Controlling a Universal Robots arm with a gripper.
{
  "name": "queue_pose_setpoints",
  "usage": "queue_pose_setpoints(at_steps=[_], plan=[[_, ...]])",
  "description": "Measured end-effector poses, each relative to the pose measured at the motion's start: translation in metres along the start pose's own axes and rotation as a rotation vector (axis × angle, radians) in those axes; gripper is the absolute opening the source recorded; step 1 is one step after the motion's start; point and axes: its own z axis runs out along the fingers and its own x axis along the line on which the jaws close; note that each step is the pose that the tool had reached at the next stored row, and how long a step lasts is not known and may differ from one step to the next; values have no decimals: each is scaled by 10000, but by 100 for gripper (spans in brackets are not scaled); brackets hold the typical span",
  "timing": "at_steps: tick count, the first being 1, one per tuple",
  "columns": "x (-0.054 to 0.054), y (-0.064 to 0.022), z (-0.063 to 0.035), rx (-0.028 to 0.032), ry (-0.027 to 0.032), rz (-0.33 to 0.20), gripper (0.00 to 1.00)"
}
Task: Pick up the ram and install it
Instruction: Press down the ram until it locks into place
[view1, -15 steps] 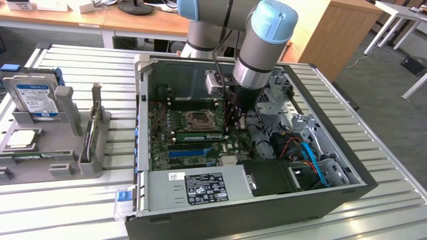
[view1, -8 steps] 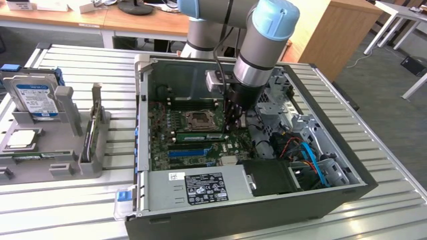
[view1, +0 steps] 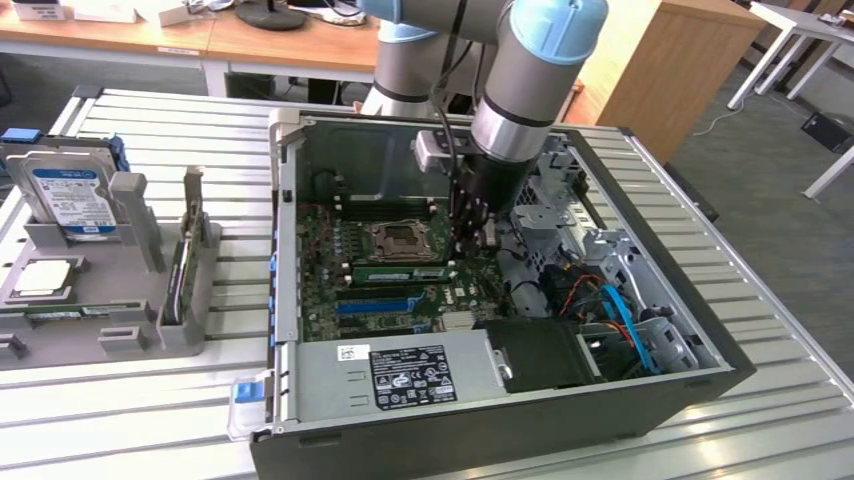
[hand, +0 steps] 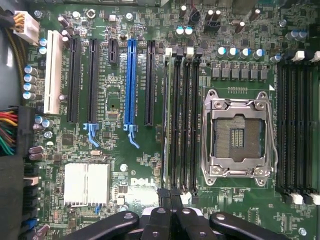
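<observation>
Gripper (hand: 170, 200) closed, empty, low inside the open PC case (view1: 694, 370), hemmed by drive cage (view1: 561, 200). Ram (view1: 396, 271) sits seated in a motherboard (view1: 400, 300) slot at frame centre.

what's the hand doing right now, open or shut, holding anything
Hand: shut, fingertips together over the motherboard beside the memory slots; nothing visibly held. A ram stick already sits in a slot.
</observation>
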Motion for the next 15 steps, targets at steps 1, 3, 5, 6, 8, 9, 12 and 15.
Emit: queue_pose_setpoints(at_steps=[1, 3, 5, 6, 8, 9, 12, 15], plan=[[0, 0, -10, 0, 0, 0, 10], [0, 1, -11, 0, -1, 0, 10], [0, 0, -11, 0, -1, -1, 10], [0, 1, -11, 0, -1, -1, 10], [-2, 22, -11, 2, 0, -3, 10], [-2, 49, -10, 8, 1, -3, 10], [-4, 164, -4, 26, -1, -2, 10], [-6, 271, 1, 37, -1, -1, 10]])
